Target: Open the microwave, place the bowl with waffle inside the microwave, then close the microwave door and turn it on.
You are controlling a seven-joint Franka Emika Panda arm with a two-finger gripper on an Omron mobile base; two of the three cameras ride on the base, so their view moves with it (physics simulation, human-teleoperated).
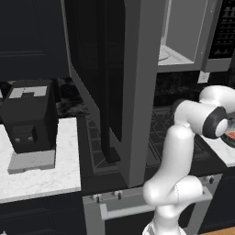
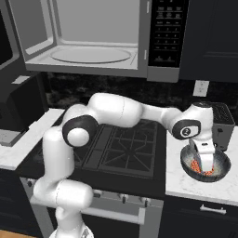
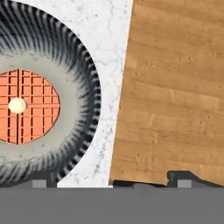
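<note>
A white robot arm reaches down to the right of a black gas cooktop (image 2: 122, 148), its two-finger gripper (image 2: 207, 168) lowered over the small round grey bowl with an orange-red waffle (image 2: 205, 163) that sits on the white marble surface (image 2: 200, 185) beside the stove, near its front edge. The gripper's jaws stand wide apart and hold nothing; in the hand view the near rim of the bowl (image 3: 41, 105) lies off to one side, with one dark fingertip (image 3: 43, 179) at the rim's edge and the other out over the wooden floor (image 3: 175, 87) past the surface's edge. Judged from this, the step in hand is the pick-up: it would go best if the hand shifts until one finger drops inside the ribbed wall and the other outside it, then closes on the rim without tipping the bowl or nudging it off the edge. Just behind the bowl stands a small grey slotted toaster (image 2: 225, 122), close enough to call for a straight lift. Above the cooktop, the very wide grey-framed microwave (image 2: 102, 42) hangs with its wide dark-windowed door (image 1: 114, 87) already swung fully open, the white turntable (image 2: 90, 55) bare and waiting. At far left, a black boxy coffee machine (image 1: 28, 114) sits well apart.
</note>
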